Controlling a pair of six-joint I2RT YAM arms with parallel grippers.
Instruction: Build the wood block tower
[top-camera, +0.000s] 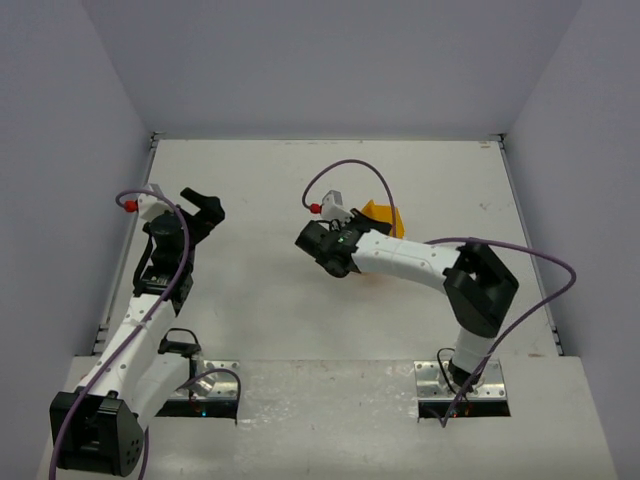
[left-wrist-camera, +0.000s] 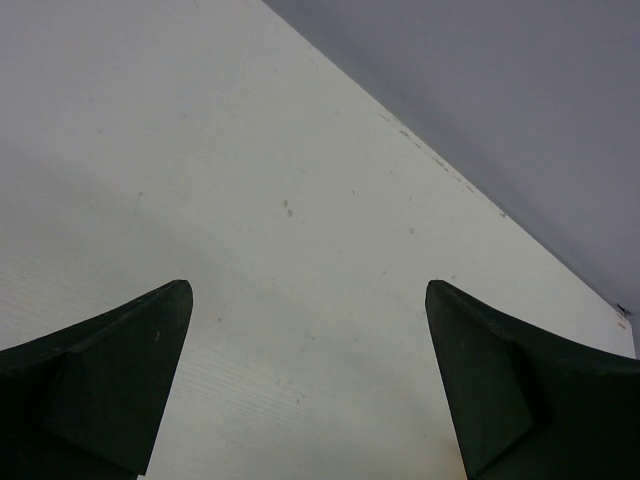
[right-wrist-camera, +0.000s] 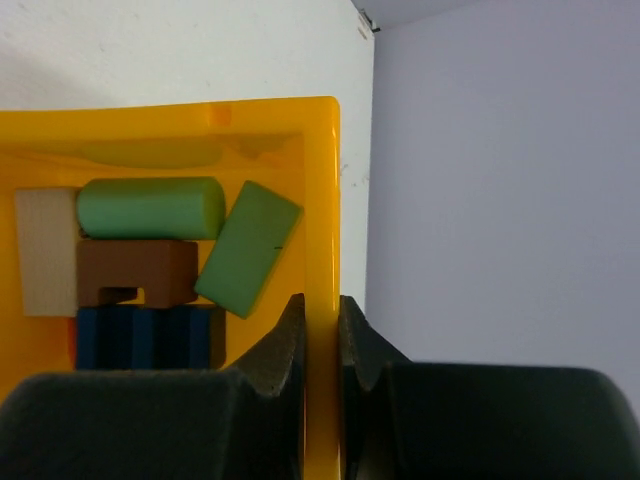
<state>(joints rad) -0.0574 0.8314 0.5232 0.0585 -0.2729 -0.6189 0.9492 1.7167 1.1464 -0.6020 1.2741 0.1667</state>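
The wooden blocks lie loose inside the yellow bin, not stacked. In the right wrist view I see a green cylinder, a green brick, a brown arch piece, a blue block and a pale plain block. My right gripper is shut on the bin's side wall, one finger inside and one outside. In the top view the bin shows partly behind my right gripper. My left gripper is open and empty over bare table.
The white table is enclosed by grey walls at the back and on both sides. The bin is held up, tipped, above mid-table, right of centre. A purple cable loops above the right wrist.
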